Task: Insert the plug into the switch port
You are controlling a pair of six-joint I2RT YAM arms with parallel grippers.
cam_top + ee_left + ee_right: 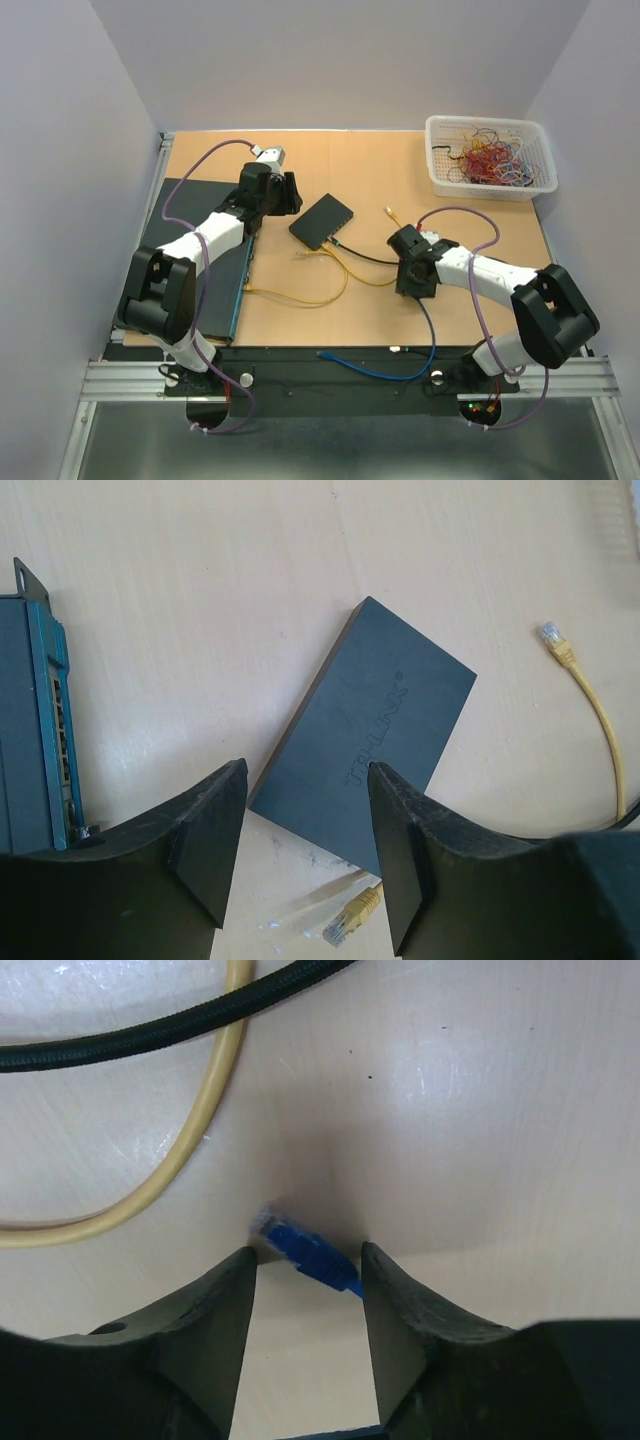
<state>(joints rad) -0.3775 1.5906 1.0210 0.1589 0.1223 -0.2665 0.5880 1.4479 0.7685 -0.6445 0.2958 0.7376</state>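
The blue plug (305, 1253) is a small bright-blue connector with a pale, clear tip. It lies slantwise in the gap between the fingers of the right tool (307, 1252), its tip close to the left finger and its cable end against the right one. Those jaws stand apart around it, but I cannot tell whether the pads actually press on it (a dark shadow sits under and beside the plug). Its blue cable (400, 370) runs back under this tool towards the near edge of the worktop (200, 580). Ahead of the right tool a black braided cable (150, 1035) crosses a curving yellow cable (190, 1150). The left tool (305, 770) is open and holds nothing. It hangs over the near end of the switch (365, 740), a flat dark-grey box with TP-LINK pressed into its lid, lying at an angle and stretching away ahead of the fingers. A yellow plug (352, 916) lies just below this tool's gap, near the switch's closest edge, and a second yellow plug (552, 638) lies well off to its right. To its left sits a teal panel (45, 730) with a row of ports. From the top view the two tools are well apart, the switch between them.
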